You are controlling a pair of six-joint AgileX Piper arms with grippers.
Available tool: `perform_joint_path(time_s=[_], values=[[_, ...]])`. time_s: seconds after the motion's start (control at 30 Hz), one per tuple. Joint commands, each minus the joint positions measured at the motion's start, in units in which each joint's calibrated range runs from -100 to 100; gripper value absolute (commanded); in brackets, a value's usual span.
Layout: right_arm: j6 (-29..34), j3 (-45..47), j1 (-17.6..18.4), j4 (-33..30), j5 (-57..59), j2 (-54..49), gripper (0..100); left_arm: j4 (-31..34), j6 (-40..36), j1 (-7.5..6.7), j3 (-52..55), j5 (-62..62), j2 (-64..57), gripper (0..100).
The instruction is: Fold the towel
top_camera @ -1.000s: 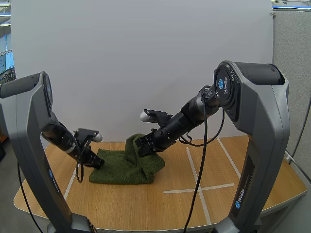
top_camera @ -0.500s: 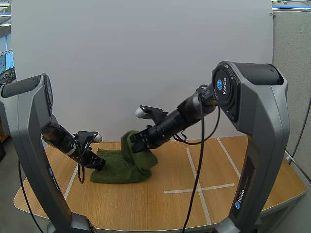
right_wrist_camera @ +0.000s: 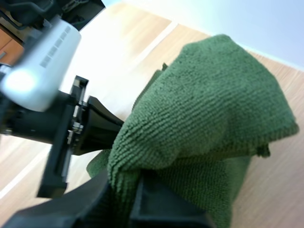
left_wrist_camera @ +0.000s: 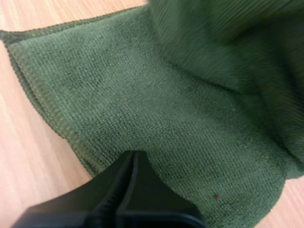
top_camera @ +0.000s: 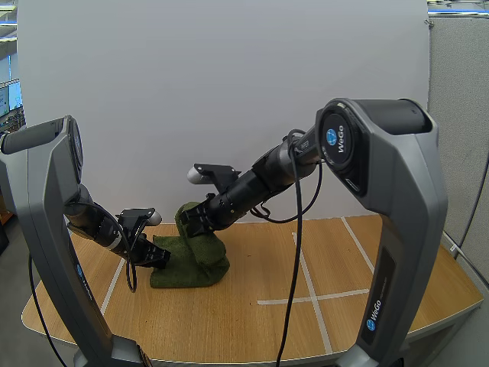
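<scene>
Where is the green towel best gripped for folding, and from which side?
Probably at the towel's raised fold, coming from the right, as the right gripper pinches it now: that part stands off the table, while the rest lies flat by the left gripper.

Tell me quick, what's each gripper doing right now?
Left gripper: closed, tips resting on the towel, nothing pinched.
Right gripper: closed on the towel, holding a fold up.

We see a wooden bench (top_camera: 214,325) with a rounded front edge. White tape (top_camera: 336,293) marks its top: a long strip runs away from us, a shorter one crosses it, and others lie toward each side. A plain white board (top_camera: 229,92) stands behind.
</scene>
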Motion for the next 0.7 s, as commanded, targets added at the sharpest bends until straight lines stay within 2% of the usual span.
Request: perform_joint_path(time_s=[0.0, 0.17, 0.43, 0.67], values=[[-2.45, -0.34, 1.86, 3.72, -4.65, 3.50, 0, 1.07, 0.59, -0.10, 1.41, 4.68, 0.93, 0], [-3.69, -0.48, 2.99, 4.85, -10.01, 5.06, 0, 0.71, 0.59, -0.10, 1.41, 5.10, 0.93, 0], [-4.46, -5.04, 2.99, 5.82, -9.16, 9.32, 0, 0.34, 0.59, -0.10, 1.46, 6.27, 0.93, 0], [-5.82, -5.04, 2.99, 7.15, -10.69, 12.23, 0, -0.32, 0.59, -0.10, 1.46, 6.27, 0.93, 0]])
